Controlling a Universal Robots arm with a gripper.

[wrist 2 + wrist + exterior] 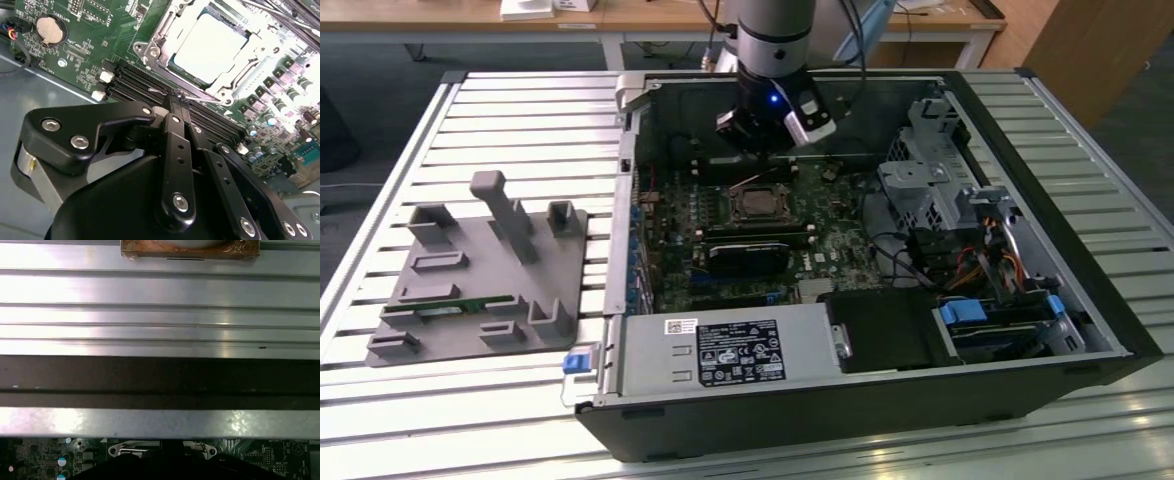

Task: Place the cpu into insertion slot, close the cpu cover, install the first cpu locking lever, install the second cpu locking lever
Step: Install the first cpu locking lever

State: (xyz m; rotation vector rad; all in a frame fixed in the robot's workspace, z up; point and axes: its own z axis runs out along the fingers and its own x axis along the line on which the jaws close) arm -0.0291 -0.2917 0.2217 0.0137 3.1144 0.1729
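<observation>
cpu (210, 47) is seated under the lowered cover (162, 27); end effector (176, 100) fingers are pressed together, tip set at the thin lever (200, 97), likely for pushing it.

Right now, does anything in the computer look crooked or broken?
Nothing looks broken or spilled. The cpu lies flat and square in the insertion slot, with the cpu cover framing it. The tool hangs just beside the slot.
</observation>
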